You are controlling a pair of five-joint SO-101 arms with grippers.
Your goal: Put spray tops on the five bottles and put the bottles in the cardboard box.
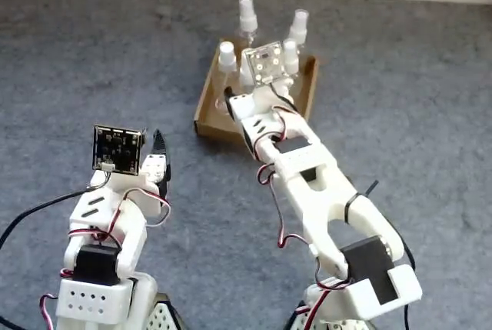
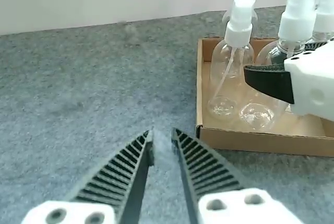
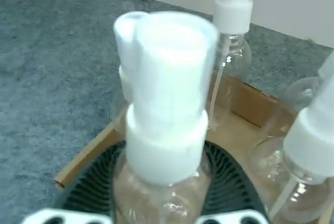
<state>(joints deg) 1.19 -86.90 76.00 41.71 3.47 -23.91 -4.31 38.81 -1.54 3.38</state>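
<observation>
Two arms are sharing the grey surface (image 1: pixel 84 61). Over on the left, the left gripper (image 2: pixel 162 139) is hovering well above bare felt. Its fingers (image 2: pixel 124 178) are standing nearly together with only a slim gap, and they are holding nothing. The cardboard box (image 2: pixel 250 139) is lying ahead of it and off to its right.

The right gripper (image 3: pixel 164 156) is reaching over the box, its fingers (image 3: pixel 88 195) clamping either side of an upright bottle (image 3: pixel 163 119). This bottle is already wearing its spray top and is sitting with its long axis vertical, near the box's left wall. Whether its base is resting on the box floor I cannot tell.

The right arm is therefore the nearer one, and the coming move is probably a straight release. Other capped bottles are crowding it: one neighbour (image 3: pixel 308 145) is standing just beside it in the box, and a far bottle (image 3: pixel 232 20) is seemingly standing just inside the far wall.
</observation>
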